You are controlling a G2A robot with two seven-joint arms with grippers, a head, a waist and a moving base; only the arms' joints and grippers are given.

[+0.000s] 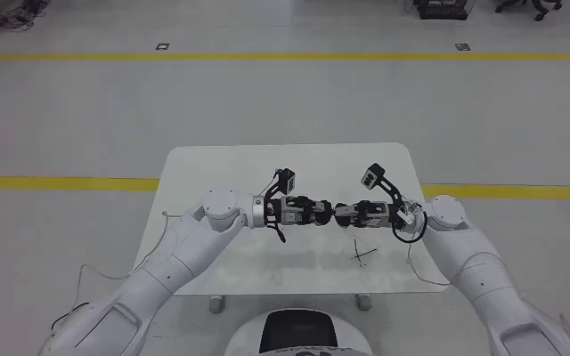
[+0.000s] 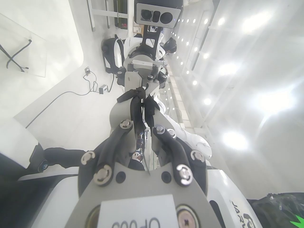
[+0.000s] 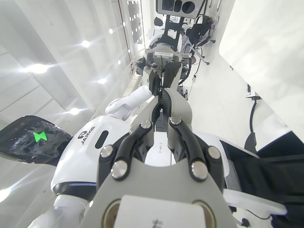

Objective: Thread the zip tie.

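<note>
Slippage is the risk: left gripper (image 2: 142,106) and right gripper (image 3: 161,103) both pinch the zip tie (image 3: 161,64) above the table (image 1: 205,169); slight misalignment could buckle it.

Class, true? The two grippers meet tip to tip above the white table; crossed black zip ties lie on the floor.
Not the floor: the top view shows the crossed black zip ties lying on the white rounded table. The left gripper and right gripper do meet tip to tip.
</note>
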